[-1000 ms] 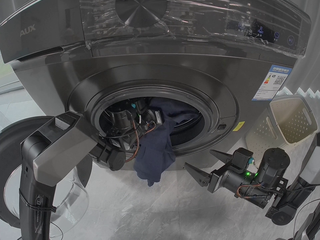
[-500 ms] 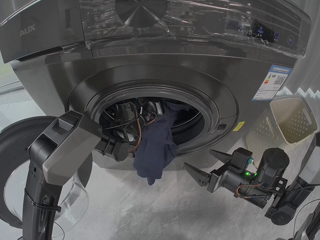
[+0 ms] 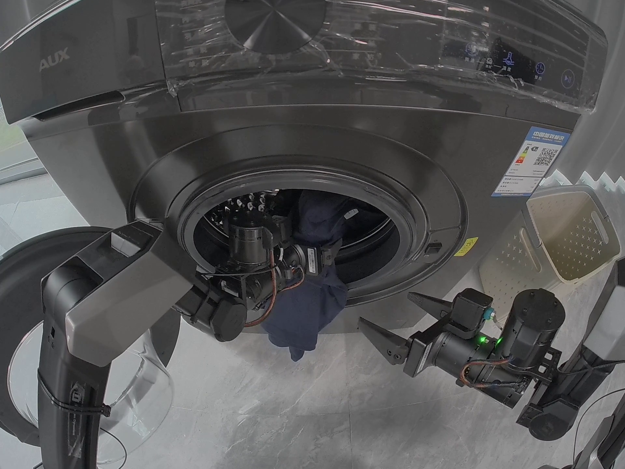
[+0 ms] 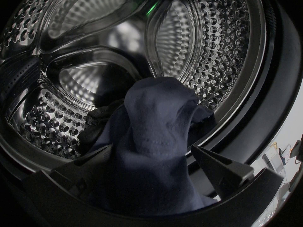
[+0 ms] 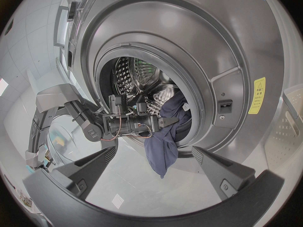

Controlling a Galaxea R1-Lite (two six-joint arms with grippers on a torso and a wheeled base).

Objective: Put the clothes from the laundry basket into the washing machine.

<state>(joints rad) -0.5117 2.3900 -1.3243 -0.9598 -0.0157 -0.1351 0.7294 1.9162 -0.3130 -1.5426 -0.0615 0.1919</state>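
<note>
Matt navy cloth [image 4: 151,136] lies against a glossy perforated metal drum [image 4: 217,48].

Ref washing machine [image 3: 312,131]: garment [image 3: 306,307] lies over its opening's lip, part in the drum, part hanging out front. Left gripper [image 4: 151,148] in the opening. Right gripper [image 3: 397,324] in front, low right. Laundry basket [image 3: 573,229] to its right, door [image 3: 19,333] to its left.

The head camera looks down from above on the dark grey front-loading washing machine [image 3: 364,138]. The left wrist camera sits at its mouth, peering into the perforated steel drum [image 4: 214,48]. The right wrist camera stands back at five o'clock; all three share the dark blue garment [image 3: 306,304].
</note>
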